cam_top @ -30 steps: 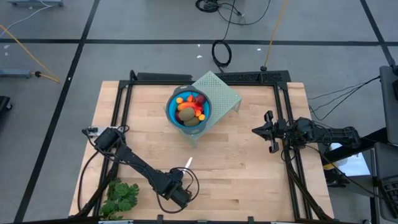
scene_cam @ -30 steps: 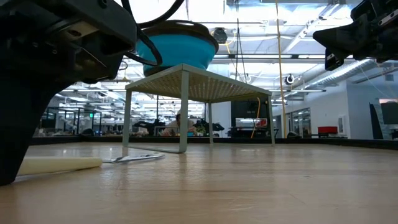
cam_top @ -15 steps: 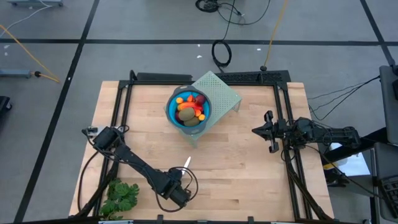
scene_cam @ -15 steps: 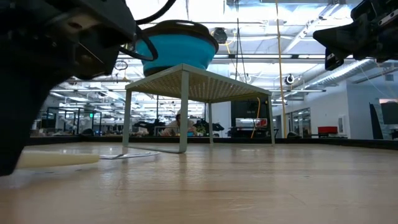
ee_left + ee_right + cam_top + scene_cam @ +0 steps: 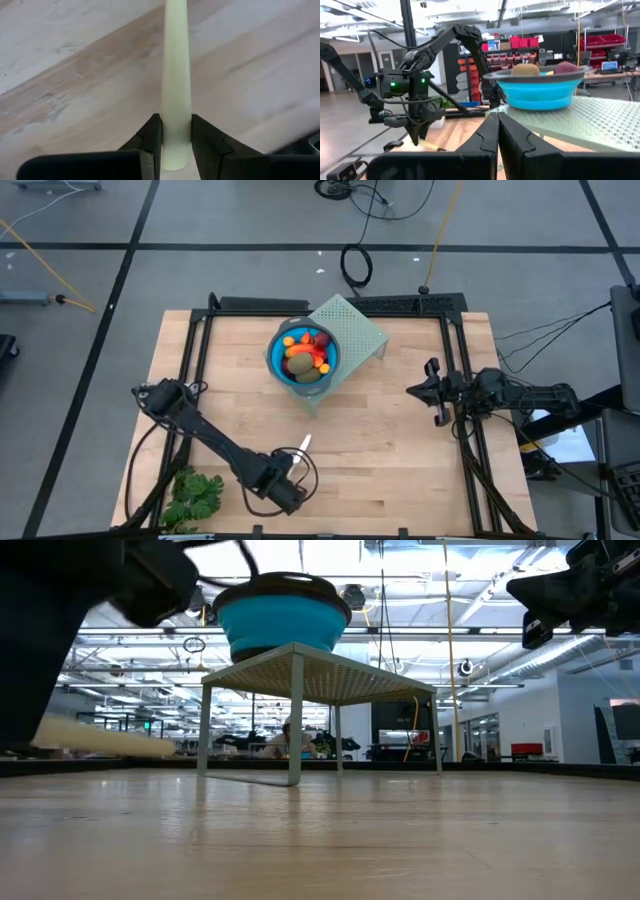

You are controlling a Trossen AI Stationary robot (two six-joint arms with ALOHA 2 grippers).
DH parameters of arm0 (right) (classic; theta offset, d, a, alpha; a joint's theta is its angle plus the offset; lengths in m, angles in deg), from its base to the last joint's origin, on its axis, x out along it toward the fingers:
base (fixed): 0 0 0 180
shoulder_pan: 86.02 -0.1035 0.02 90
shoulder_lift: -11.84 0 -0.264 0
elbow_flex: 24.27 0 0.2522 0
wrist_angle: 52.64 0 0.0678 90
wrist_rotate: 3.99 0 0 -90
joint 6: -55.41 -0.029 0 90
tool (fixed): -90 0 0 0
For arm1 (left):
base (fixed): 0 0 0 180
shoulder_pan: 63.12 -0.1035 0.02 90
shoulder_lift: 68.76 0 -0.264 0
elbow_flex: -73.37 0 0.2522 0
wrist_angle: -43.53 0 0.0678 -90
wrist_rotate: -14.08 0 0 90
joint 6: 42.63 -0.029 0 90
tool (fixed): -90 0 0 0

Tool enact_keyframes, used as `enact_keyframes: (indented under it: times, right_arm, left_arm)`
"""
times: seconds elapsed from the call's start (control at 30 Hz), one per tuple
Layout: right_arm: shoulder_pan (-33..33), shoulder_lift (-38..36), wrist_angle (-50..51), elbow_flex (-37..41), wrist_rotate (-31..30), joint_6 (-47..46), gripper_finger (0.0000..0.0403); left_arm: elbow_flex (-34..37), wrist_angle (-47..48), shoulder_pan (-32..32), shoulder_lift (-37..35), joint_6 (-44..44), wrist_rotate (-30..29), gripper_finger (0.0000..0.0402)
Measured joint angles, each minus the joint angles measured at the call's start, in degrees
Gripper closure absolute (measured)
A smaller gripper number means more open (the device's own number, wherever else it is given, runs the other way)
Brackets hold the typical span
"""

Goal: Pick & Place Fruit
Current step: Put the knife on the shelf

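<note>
My left gripper [image 5: 175,142] is pinching the pale cream stick [image 5: 176,85] by one end, near the front edge of the table [image 5: 400,440], left of centre. From the wrist camera the stick runs straight out from between the fingers [image 5: 150,137]. From above, its free end points toward the far right, roughly at the bowl [image 5: 274,360], and in the low view it is off the wood. I see no readable label or writing on anything on the table.

The fruit [image 5: 305,355] is all in the blue bowl, which sits on the near left corner of the pale green perforated stand [image 5: 360,330] at the far middle of the table, well apart from my left gripper. I can make out a brown-green oval, a dark red ball and small orange and red bits; which way they point is too small to tell.

My right gripper [image 5: 432,390] waits at the right side, fingers pressed together. A leafy green bunch [image 5: 195,495] lies at the near left corner.
</note>
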Motion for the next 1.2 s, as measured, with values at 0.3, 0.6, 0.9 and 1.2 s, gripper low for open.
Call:
enact_keyframes:
  times: [0.3,0.6,0.9,1.2]
  right_arm:
    - [0.0,0.0,-4.8,0.0,3.0,-0.3,0.0403]
    - [-0.1,0.0,-5.8,0.0,8.0,-6.5,0.0403]
    - [-0.1,0.0,-5.3,0.0,12.0,-8.2,0.0403]
    - [-0.1,0.0,-4.3,0.0,12.0,-8.0,0.0403]
  left_arm:
    - [-0.1,-8.0,1.0,-2.5,-1.2,-4.5,0.0325]
    - [-0.1,-23.4,2.3,-2.5,-0.8,-13.7,0.0325]
    - [-0.1,-30.2,0.7,-2.5,-2.4,-20.9,0.0325]
    - [-0.2,-35.9,-4.0,-2.5,-5.9,-23.6,0.0325]
